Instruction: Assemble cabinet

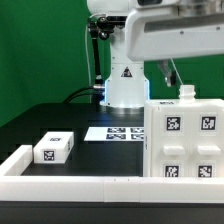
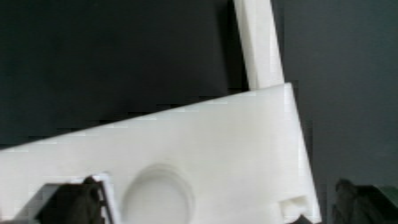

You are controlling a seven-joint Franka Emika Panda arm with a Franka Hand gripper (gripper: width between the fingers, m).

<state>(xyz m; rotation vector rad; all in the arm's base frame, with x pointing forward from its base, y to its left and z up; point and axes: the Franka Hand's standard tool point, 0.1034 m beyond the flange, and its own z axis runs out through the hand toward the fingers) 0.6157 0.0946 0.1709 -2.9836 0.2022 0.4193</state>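
One cabinet [image 1: 185, 140] and one drawer block [image 1: 53, 148] sit on black table [image 1: 105, 155] before green wall [image 1: 40, 50], hand [image 2: 217, 200] wide.

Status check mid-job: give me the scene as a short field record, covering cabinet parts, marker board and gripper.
cabinet case: upright, exterior view's right, tags facing the camera
drawer block: lying alone, exterior view's left, apart from the case
marker board: flat between them
gripper: open, over a white panel in the wrist view
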